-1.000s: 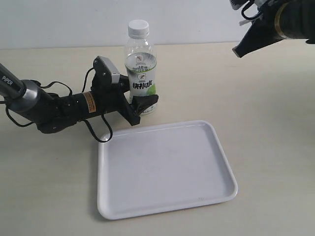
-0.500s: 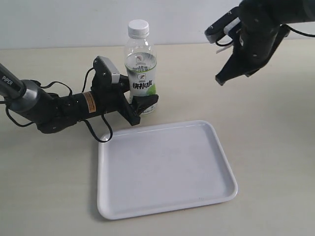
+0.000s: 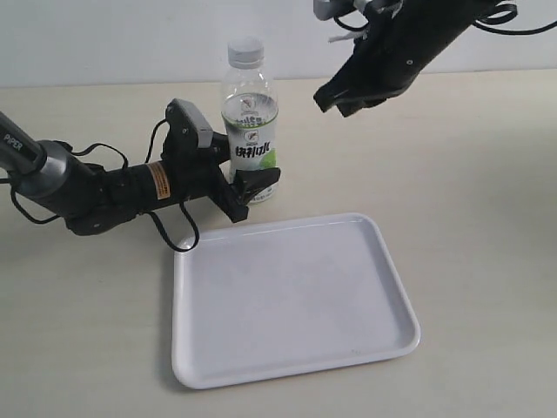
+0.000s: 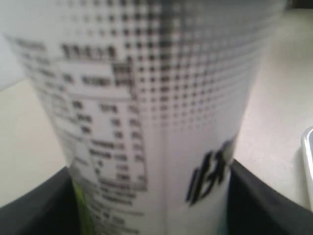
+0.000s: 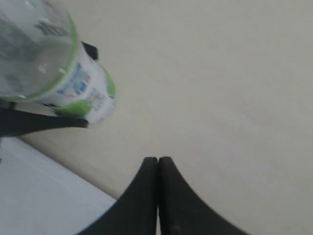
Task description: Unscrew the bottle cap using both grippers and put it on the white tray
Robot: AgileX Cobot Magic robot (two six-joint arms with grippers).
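Bottle (image 3: 250, 131) upright on table (image 3: 474, 209), cap (image 3: 244, 51) on its neck. Left gripper (image 3: 251, 186) clamped on the bottle's lower body, one finger either side of the label. Right gripper (image 3: 324, 103) in the air beside the bottle's upper half, clear of it, level below the cap, fingers pressed tight together. Tray (image 3: 387, 270) flat on the table just beside the bottle's base, camera side
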